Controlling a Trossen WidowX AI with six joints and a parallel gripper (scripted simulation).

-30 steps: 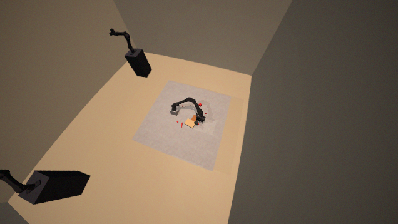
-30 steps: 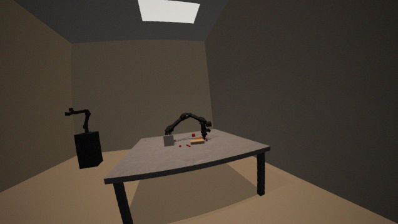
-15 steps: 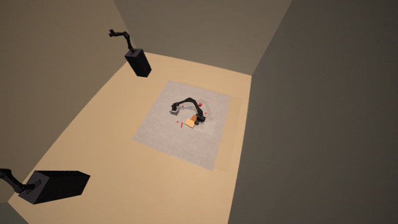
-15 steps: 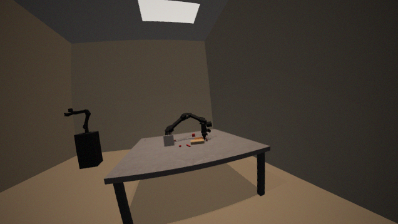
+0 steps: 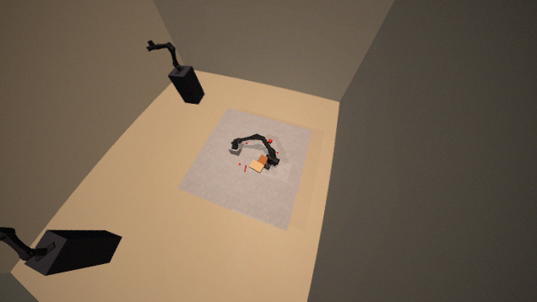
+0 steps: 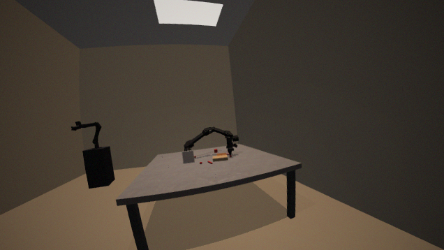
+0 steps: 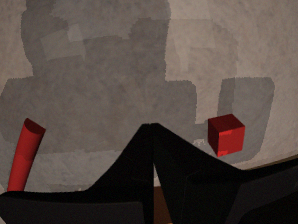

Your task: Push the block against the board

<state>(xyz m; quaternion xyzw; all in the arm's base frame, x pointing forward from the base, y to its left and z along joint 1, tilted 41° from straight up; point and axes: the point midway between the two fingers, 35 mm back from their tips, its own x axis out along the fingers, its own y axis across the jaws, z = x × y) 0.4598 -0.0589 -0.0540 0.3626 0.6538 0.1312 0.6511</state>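
Note:
A pale tan piece [image 5: 256, 166] [image 6: 220, 158] lies flat on the table, with an orange-brown piece [image 5: 263, 159] beside or behind it. They look touching or nearly so, but I cannot tell whether a whole side meets or edges are even. Which is the block and which the board is unclear. The arm partly hides the orange-brown piece in the top view. My gripper [image 5: 267, 167] [image 6: 230, 156] [image 7: 149, 131] is shut and empty, pointing down, low, at the right end of the pieces. A small strip of brown shows between the fingers' lower parts in the wrist view; contact is unclear.
In the wrist view, a red cube [image 7: 226, 135] is right of the fingertips and a red cylinder [image 7: 24, 155] is left. A red stick [image 5: 245, 168] [image 6: 209, 162] lies left of the pale piece. Another red cube [image 5: 270, 141] [image 6: 216, 151] stands farther back.

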